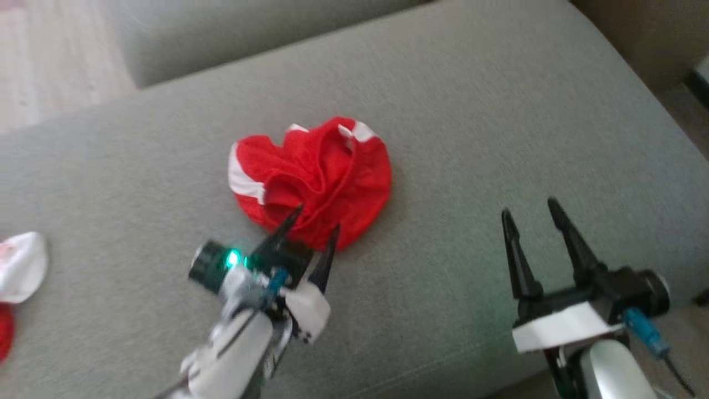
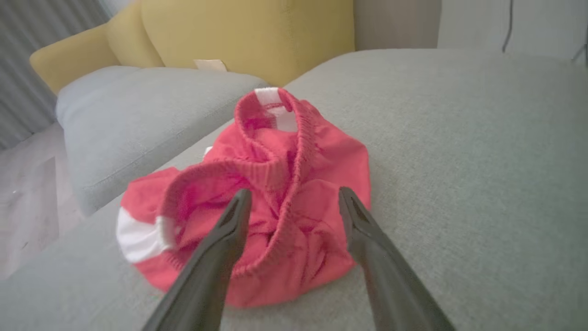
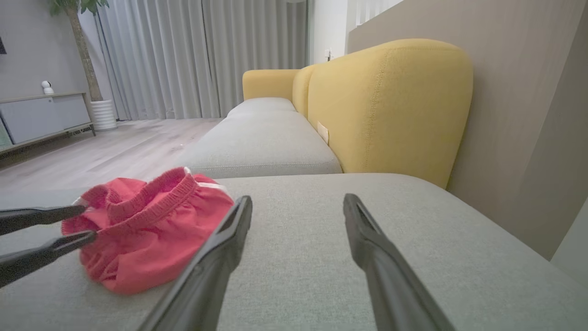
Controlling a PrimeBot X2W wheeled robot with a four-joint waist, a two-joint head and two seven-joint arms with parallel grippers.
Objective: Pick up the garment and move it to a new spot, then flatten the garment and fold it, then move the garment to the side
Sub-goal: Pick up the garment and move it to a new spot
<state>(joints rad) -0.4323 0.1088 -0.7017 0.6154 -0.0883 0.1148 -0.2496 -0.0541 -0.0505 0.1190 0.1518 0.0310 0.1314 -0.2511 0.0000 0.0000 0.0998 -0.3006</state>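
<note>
The garment (image 1: 316, 174) is a pair of red shorts with white side stripes and an elastic waistband, lying crumpled in a heap on the grey sofa cushion (image 1: 498, 138). My left gripper (image 1: 317, 220) stands open at the heap's near edge, its two fingertips spread just above the cloth and holding nothing. In the left wrist view the garment (image 2: 275, 184) bunches up right behind the left gripper (image 2: 294, 202). My right gripper (image 1: 530, 211) is open and empty over bare cushion, well to the right of the garment (image 3: 151, 234). In the right wrist view the right gripper (image 3: 297, 208) points along the cushion.
A white and red cloth (image 1: 19, 266) lies at the cushion's left edge. Another grey cushion (image 1: 221, 33) sits beyond, with wooden floor (image 1: 50, 61) at the far left. Yellow backrests (image 3: 390, 101) rise behind the sofa. The cushion's rounded front edge runs close by my right arm.
</note>
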